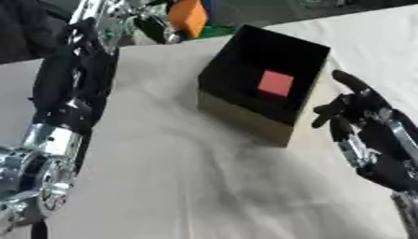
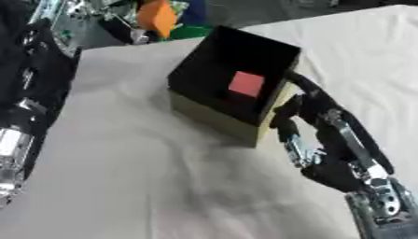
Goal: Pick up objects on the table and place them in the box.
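A box [image 1: 245, 119] with tan outer walls and a black inside stands in the middle of the white cloth. A red cube [image 1: 276, 83] lies on its floor. An orange block [image 1: 189, 16] shows at the far edge, with a green thing [image 1: 216, 31] and a blue thing [image 2: 194, 11] beside it. My left arm runs up the left side, and my left hand [image 1: 151, 25] is right by the orange block; whether it holds the block is unclear. My right hand [image 2: 318, 112] is open just off the box's right wall, holding nothing.
The white cloth [image 1: 188, 186] covers the table and is wrinkled in front of the box. Dark clutter lies beyond the far edge. My left forearm [image 1: 69, 93] takes up the table's left side.
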